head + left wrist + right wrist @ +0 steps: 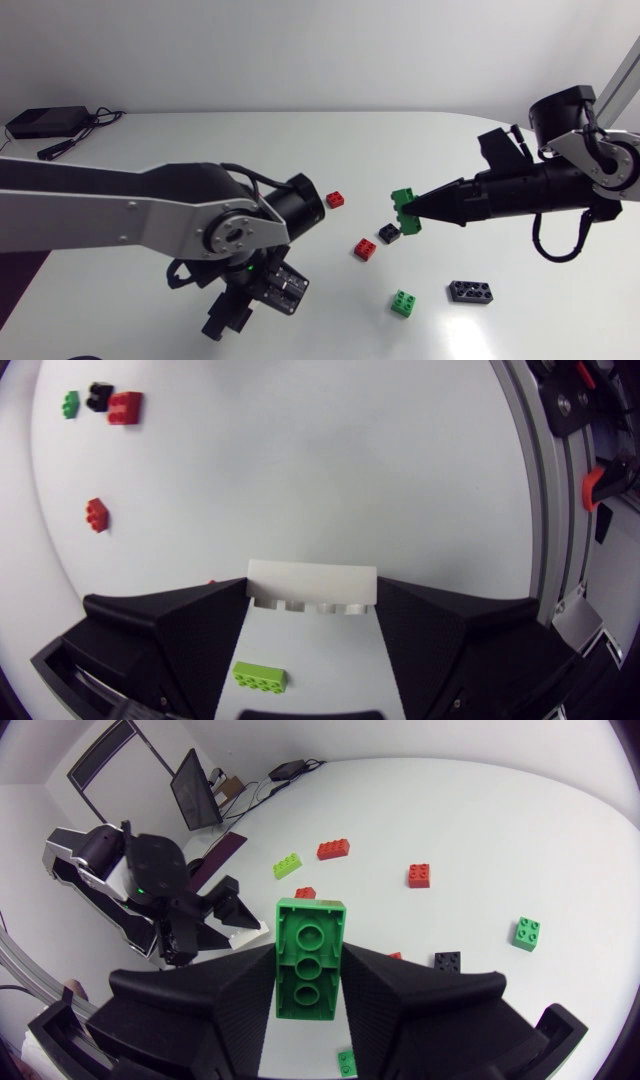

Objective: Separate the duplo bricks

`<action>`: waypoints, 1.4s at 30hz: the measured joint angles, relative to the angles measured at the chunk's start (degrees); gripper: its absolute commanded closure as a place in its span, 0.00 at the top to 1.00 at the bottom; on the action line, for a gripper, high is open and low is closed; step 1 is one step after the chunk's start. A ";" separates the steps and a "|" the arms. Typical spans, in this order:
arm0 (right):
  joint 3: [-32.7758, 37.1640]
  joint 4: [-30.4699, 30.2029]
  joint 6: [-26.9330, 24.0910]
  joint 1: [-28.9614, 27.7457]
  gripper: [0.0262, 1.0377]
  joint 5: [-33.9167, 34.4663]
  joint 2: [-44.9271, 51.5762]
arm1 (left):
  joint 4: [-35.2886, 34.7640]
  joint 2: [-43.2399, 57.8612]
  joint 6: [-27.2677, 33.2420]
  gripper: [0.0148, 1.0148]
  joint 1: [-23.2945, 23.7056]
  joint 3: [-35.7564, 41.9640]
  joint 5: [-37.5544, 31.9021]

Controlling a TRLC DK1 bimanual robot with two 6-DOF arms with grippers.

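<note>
End effector right (308, 975) clamps green brick (310, 932); left (311, 600) clamps white brick (311, 577).

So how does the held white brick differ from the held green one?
Colour: the white brick against the green brick. Pose: the white brick lies crosswise between the left fingers; the green brick points lengthwise ahead of the right fingers. Both are gripped from two sides.

Glossy plastic green brick (310, 960), matt table (300, 140)
</note>
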 measured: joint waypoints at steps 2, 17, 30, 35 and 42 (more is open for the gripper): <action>-0.31 -0.35 -0.63 0.28 0.32 0.20 -0.74 | -1.01 2.62 0.20 0.22 -0.02 0.00 -0.52; -1.92 -1.64 -3.41 2.84 0.32 1.57 -1.90 | -0.26 9.35 -0.98 0.59 -0.70 2.58 -1.44; -1.90 -3.39 -3.80 2.78 0.33 -0.59 -1.81 | 0.85 9.53 -4.07 0.96 2.97 7.28 8.61; -1.90 -3.76 -3.80 2.78 0.33 -0.59 -1.81 | 0.87 9.53 -4.39 0.96 3.50 7.28 8.81; -1.90 -3.91 -3.80 2.82 0.33 -0.59 -1.84 | 1.44 9.53 -4.39 0.96 4.31 7.28 9.03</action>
